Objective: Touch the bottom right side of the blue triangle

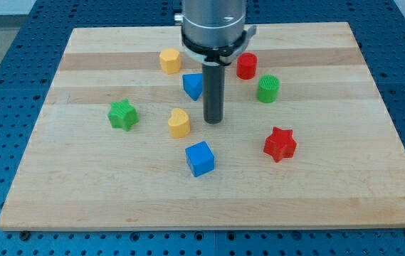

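Blue triangle [192,85] flanks my tip [213,121], yellow heart [179,123] near; no claw shows.

Bright even light, soft short shadows (under blocks), sharp pic, no glare

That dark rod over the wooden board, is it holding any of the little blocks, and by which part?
Nothing is held. The rod has no pincer; my tip rests on the board just to the lower right of the blue triangle, with the yellow heart to its left.

My tip [213,120] just below-right of blue triangle [193,85] (not touching).
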Motion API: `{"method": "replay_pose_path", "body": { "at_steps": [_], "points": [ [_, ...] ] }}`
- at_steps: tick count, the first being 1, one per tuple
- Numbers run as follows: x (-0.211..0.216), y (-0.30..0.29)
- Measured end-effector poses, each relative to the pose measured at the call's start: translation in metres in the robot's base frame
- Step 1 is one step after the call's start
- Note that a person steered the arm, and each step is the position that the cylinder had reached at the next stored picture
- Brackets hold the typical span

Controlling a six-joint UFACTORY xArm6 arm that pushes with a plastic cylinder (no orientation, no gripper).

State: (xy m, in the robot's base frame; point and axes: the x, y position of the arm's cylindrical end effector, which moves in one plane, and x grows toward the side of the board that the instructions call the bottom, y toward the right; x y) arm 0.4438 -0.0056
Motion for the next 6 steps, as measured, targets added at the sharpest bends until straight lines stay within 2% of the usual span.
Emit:
{"method": "replay_pose_path", "body": {
  "at_steps": [3,6],
  "points": [
    [0.000,0.002],
    [-0.039,0.012]
  ]
}}
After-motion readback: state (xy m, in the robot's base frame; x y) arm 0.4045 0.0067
